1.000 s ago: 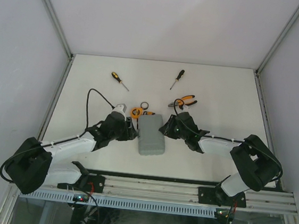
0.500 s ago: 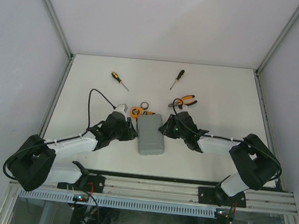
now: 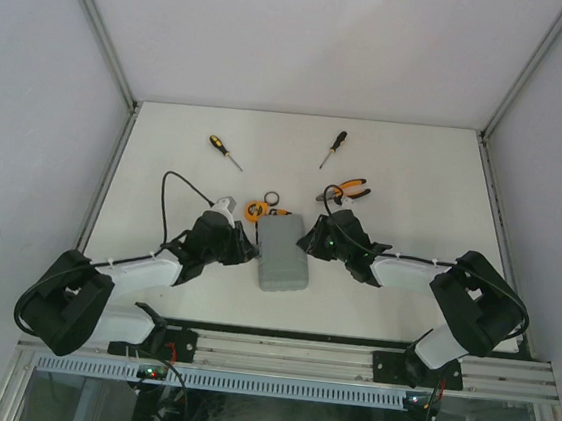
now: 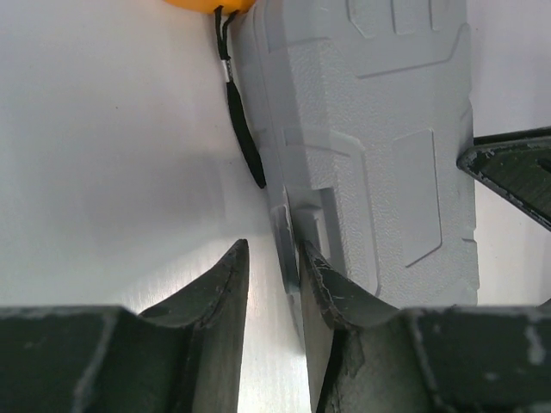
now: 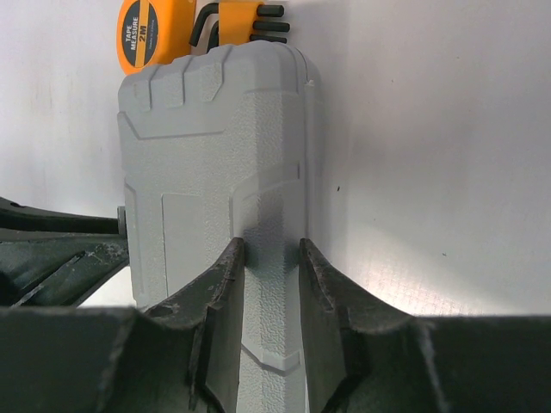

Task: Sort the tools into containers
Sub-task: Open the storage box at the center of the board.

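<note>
The grey case [image 3: 283, 254] lies closed at the table's middle, between both arms. My left gripper [image 4: 271, 254] stands at its left side [image 4: 370, 146], open by a narrow gap. One finger [image 4: 323, 284] touches the case's latch edge; the other is over bare table. My right gripper [image 5: 269, 249] is part open against the case's right edge [image 5: 215, 155]. The orange tape measure [image 5: 142, 34] and hex key set [image 5: 250, 21] touch the case's far end. The black ring [image 3: 272, 199], pliers [image 3: 349, 189] and two screwdrivers [image 3: 225, 151] [image 3: 334, 149] lie farther back.
The tape measure's black wrist strap [image 4: 244, 138] lies on the table along the case's left side. A metal rail [image 3: 286, 357] runs across the near edge. White walls close the table at the back and both sides.
My left gripper's jaws have narrowed at the case's left edge and the left arm has shifted slightly. The right gripper and the case have stayed put.
</note>
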`<state>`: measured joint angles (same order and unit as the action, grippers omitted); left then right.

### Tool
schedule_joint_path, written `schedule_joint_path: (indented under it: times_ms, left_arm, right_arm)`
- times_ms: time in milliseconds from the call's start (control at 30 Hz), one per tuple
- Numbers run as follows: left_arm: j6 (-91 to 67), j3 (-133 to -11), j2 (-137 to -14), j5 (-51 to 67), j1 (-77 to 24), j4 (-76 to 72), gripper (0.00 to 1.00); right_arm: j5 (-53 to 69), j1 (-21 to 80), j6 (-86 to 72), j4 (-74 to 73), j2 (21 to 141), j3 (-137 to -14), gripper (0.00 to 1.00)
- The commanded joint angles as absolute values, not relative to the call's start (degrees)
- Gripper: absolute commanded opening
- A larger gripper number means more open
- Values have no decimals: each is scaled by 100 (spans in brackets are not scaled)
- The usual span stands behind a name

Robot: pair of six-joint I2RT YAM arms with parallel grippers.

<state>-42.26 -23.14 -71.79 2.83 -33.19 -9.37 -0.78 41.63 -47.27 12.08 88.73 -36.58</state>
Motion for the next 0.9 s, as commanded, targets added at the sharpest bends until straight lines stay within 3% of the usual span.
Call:
schedule_joint_path:
  times_ms: [0,133,400,633,867]
  left_arm:
    - [-4438,-2140,-7368,658,-3178,-1582,33]
    - [-4500,-2127,-7505,745,-3129,-1732,27]
    - [-4526,-2098,-7383,780,-3114,-1785,0]
    - [-4471,-2261,-6653,732,-3111,-1172,0]
    - [-4342,-2716,-5965,588,-3124,-170,0]
  right_arm:
    - [-222,4260,-4342,-176,9281,-3378,26]
    - [-230,4271,-4342,-184,9297,-3380,26]
    - [-288,4336,-4263,-174,9072,-3383,29]
    - [-728,4440,-4094,-557,8063,-3379,50]
    - [-980,4472,-3887,-983,6924,-3377,60]
